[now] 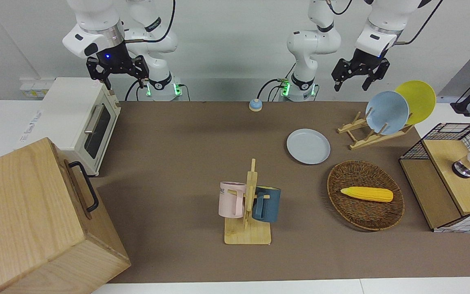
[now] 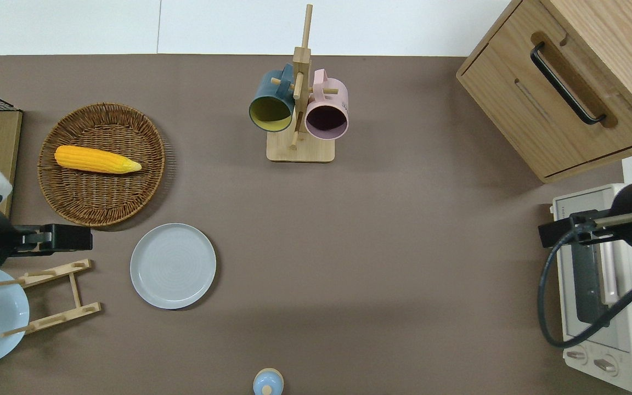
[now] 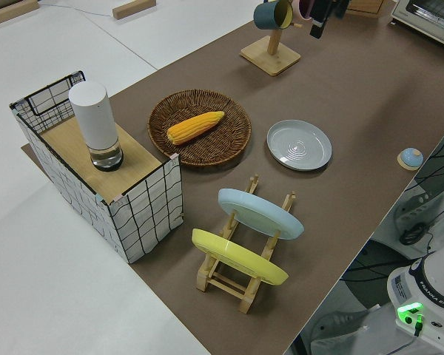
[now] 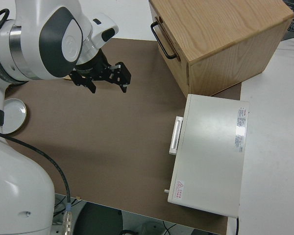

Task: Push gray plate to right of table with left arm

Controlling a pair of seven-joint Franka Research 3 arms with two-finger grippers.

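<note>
Front view: the gray plate (image 1: 308, 146) lies flat on the brown tabletop (image 1: 186, 163), toward the left arm's end, nearer to the robots than the wicker basket (image 1: 365, 195) holding a corn cob (image 1: 366, 194), and beside the wooden plate rack (image 1: 371, 132). The left gripper (image 1: 355, 83) hangs in the air with jaws spread; the right arm is parked, its gripper (image 1: 123, 77) also spread.

Overhead view: the plate (image 2: 173, 265) sits apart from rack and basket, with bare tabletop stretching toward the right arm's end. The left gripper (image 2: 55, 240) hovers between basket and rack. The plate looks stiff, light and likely to slide easily on the matte surface (a push low on the rim facing the left arm's end seems the sensible contact, since a high touch may tip or skate over it).

Left side view: the plate (image 3: 299, 144) shows a low raised rim; the left gripper is cut off here.

Right side view: more than half of the plate (image 4: 13, 113) appears, the rest hidden by the arm.
</note>
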